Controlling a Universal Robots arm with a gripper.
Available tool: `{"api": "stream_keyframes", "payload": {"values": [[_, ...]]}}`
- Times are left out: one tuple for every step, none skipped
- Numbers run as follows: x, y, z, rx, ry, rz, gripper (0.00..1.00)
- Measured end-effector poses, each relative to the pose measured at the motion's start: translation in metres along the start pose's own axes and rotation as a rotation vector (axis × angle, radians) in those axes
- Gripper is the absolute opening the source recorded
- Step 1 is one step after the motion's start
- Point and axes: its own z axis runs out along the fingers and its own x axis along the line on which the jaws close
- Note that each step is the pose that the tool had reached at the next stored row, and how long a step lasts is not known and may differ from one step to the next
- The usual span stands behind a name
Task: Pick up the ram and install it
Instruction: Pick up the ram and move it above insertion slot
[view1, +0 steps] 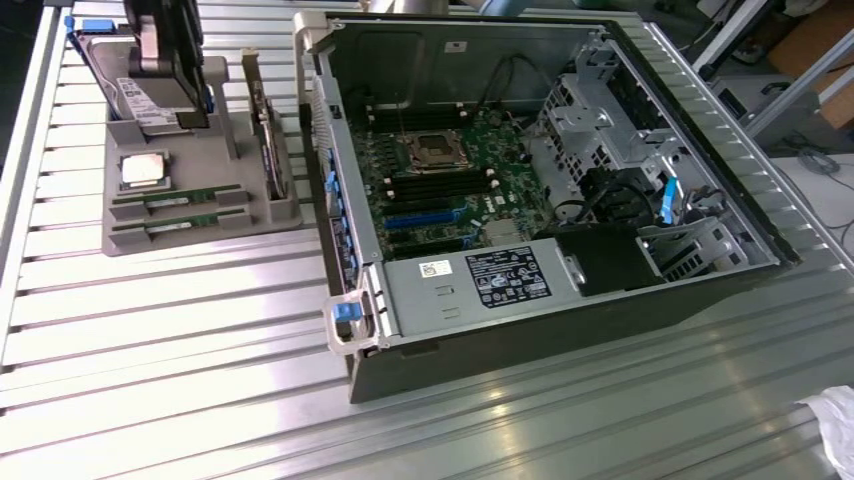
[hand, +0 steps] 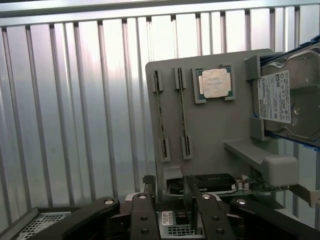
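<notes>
Gripper (hand: 177, 212): I see it spread wide, empty, above gray tray (hand: 215, 130); ram (hand: 182, 117), 2 sticks, slotted there, untouched.

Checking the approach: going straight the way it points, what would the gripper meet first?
Probably the dark card standing at the edge of the grey holder, not the ram; the open gripper lines up with it, though depth is unclear.

Ram (view1: 178, 201) in tray (view1: 227, 165); tray beside case (view1: 534, 345).
</notes>
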Motion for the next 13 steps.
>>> {"api": "stream_keyframes", "payload": {"values": [[0.0000, 0.0003, 0.0098, 0.0000, 0.0000, 0.000, 0.36], [0.0000, 0.0003, 0.0105, 0.0001, -0.0001, 0.000, 0.36], [0.0000, 0.0003, 0.0108, 0.0001, 0.0000, 0.000, 0.36], [0.0000, 0.0003, 0.0111, 0.0000, 0.0000, 0.000, 0.36], [0.0000, 0.0004, 0.0115, 0.0000, 0.0000, 0.000, 0.36], [0.0000, 0.0004, 0.0119, 0.0001, 0.0000, 0.000, 0.36], [0.0000, 0.0004, 0.0122, 0.0000, 0.0000, 0.000, 0.36], [0.0000, 0.0004, 0.0125, 0.0000, 0.0000, 0.000, 0.36], [0.0000, 0.0004, 0.0128, 0.0001, 0.0000, 0.000, 0.36], [0.0000, 0.0004, 0.0132, 0.0000, 0.0000, 0.000, 0.36], [0.0000, 0.0004, 0.0135, 0.0000, 0.0000, 0.000, 0.36], [0.0000, 0.0004, 0.0138, 0.0001, 0.0000, 0.000, 0.36], [0.0000, 0.0005, 0.0142, 0.0000, 0.0000, 0.000, 0.36]]}}
